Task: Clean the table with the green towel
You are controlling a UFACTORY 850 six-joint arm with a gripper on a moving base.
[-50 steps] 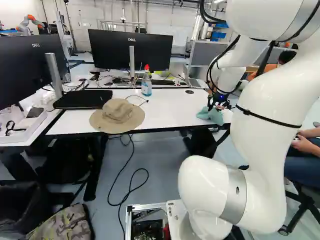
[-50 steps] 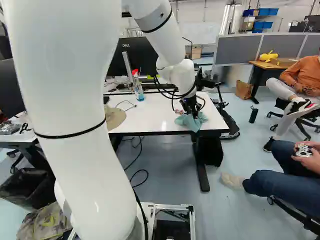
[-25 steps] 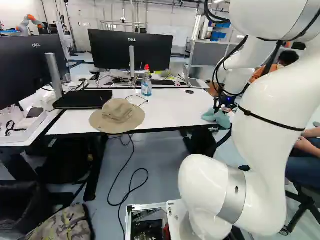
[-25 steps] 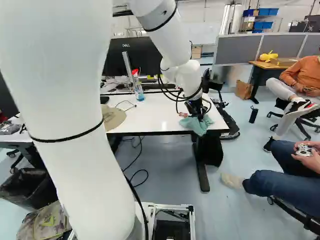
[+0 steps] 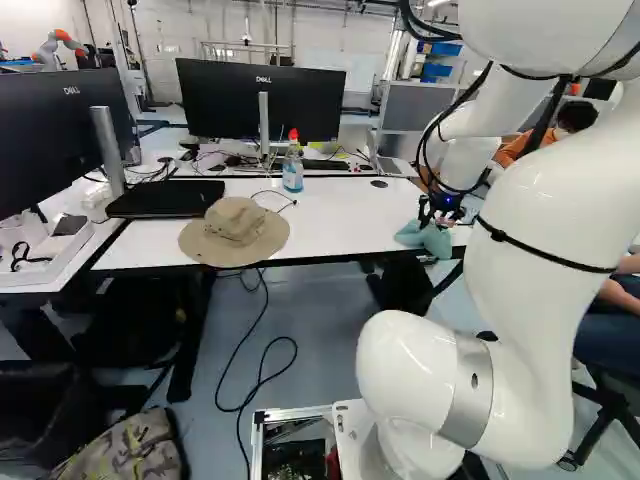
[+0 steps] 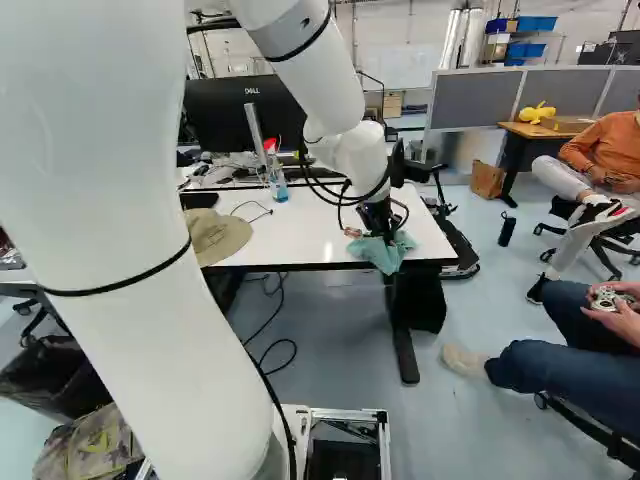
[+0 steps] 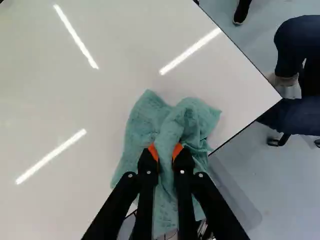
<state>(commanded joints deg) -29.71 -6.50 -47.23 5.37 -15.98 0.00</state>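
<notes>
Green towel (image 7: 141, 122), clamped in the gripper (image 7: 166, 151), overhangs the table (image 7: 107, 107) edge; we judge wiping there could snag it.

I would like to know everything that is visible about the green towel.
The green towel is pale teal, soft-looking fabric, crumpled. The gripper pinches one raised fold between its orange pads. The rest spreads loosely around it near a corner of the white table, partly reaching over the edge.
</notes>
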